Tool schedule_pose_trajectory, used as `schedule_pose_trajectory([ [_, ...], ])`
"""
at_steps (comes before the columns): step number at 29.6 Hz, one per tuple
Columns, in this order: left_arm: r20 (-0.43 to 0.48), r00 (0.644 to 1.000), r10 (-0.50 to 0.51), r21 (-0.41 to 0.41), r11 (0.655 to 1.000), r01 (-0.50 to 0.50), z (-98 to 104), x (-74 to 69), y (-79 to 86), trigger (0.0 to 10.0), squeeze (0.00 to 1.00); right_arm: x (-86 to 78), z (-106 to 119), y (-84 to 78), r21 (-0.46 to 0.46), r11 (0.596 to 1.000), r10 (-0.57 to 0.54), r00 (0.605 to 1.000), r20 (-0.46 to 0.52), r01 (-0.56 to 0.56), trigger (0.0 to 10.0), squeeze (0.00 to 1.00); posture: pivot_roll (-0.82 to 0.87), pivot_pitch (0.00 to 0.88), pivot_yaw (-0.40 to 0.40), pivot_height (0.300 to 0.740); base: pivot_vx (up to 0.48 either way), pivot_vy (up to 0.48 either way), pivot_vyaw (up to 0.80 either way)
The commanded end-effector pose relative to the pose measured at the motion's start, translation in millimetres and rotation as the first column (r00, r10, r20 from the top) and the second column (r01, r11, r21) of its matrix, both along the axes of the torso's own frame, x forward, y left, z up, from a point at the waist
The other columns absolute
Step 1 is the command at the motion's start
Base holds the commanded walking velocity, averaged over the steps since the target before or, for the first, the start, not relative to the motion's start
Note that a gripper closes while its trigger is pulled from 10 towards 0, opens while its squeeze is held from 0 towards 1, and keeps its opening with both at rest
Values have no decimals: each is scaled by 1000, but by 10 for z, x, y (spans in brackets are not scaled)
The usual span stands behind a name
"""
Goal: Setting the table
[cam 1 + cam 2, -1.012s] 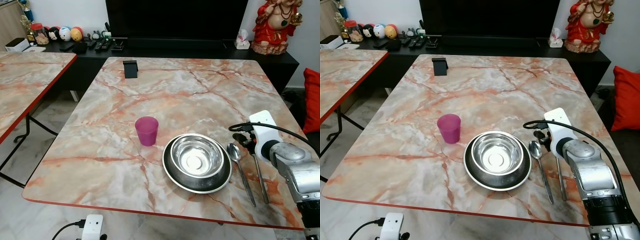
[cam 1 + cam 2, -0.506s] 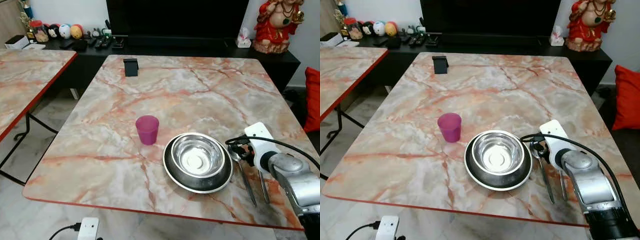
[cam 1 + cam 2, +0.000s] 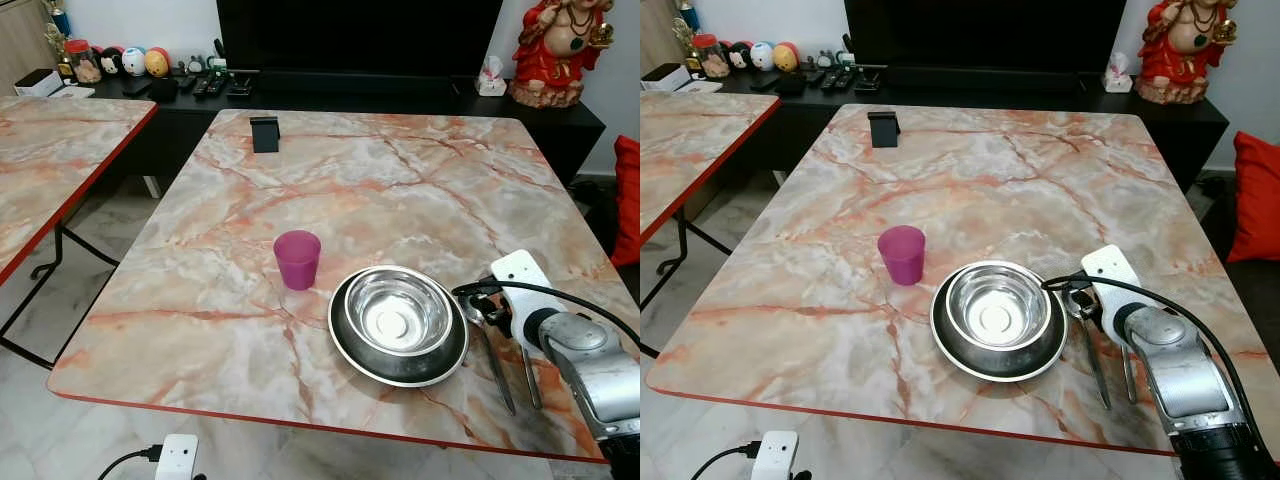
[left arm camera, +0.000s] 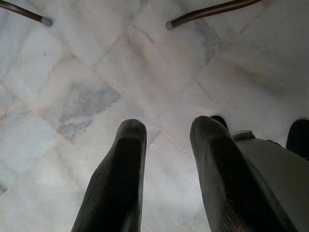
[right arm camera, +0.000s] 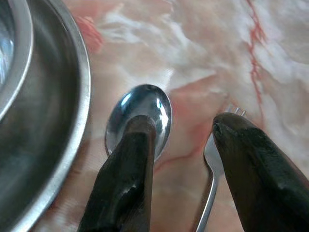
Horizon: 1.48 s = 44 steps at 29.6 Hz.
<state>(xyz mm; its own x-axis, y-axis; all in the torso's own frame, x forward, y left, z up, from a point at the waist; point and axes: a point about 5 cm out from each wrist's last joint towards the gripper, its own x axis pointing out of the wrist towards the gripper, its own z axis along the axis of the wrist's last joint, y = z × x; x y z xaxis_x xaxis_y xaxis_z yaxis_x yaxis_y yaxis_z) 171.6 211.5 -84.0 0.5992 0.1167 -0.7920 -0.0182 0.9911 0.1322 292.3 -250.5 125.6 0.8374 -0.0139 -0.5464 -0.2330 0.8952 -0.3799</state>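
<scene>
A steel bowl (image 3: 393,312) sits inside a steel plate (image 3: 348,350) near the front right of the marble table (image 3: 380,190). A pink cup (image 3: 297,259) stands upright just left of them. A spoon (image 3: 496,368) and a fork (image 3: 528,372) lie side by side right of the plate. My right gripper (image 5: 186,130) is open, low over the spoon's head (image 5: 145,112) and the fork's tines (image 5: 212,157), one finger above each. It holds nothing. My left gripper (image 4: 166,135) hangs open over the tiled floor.
A black stand (image 3: 265,134) sits at the table's far left edge. A second marble table (image 3: 50,160) stands to the left across a gap. Behind are a dark cabinet with remotes and toys (image 3: 190,85) and a red statue (image 3: 560,50). A red cushion (image 3: 630,195) lies at right.
My right arm has drawn back towards me, and its gripper has come down from beyond the cutlery to just over the spoon's head and the fork's tines. The camera shifted slightly.
</scene>
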Motion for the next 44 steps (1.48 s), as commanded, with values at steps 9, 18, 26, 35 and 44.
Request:
schedule_pose_trajectory([
  [9,-9,1000,12,15,1000,-11,22,-40,186,10000,0,-40,-47,45,-7,1000,2,1000,-5,-2,10000,0,-16,18,21,740,0,0,0],
  [18,-7,1000,13,19,1000,-13,32,-43,225,10000,0,-37,-64,64,-9,1000,5,1000,1,-5,10000,0,-12,24,22,740,0,0,0],
  [26,-11,1000,13,18,1000,-13,24,-61,226,10000,0,-43,-83,37,-41,999,-22,1000,10,23,10000,0,-8,31,26,740,0,0,0],
  [35,-25,1000,13,20,1000,-13,13,-74,217,10000,0,-51,-88,9,-44,998,-33,999,8,33,10000,0,-9,34,27,740,0,0,0],
  [44,-29,999,17,24,1000,-16,23,-80,271,10000,0,-50,-113,30,-41,999,-31,1000,5,31,10000,0,-4,42,28,740,0,0,0],
])
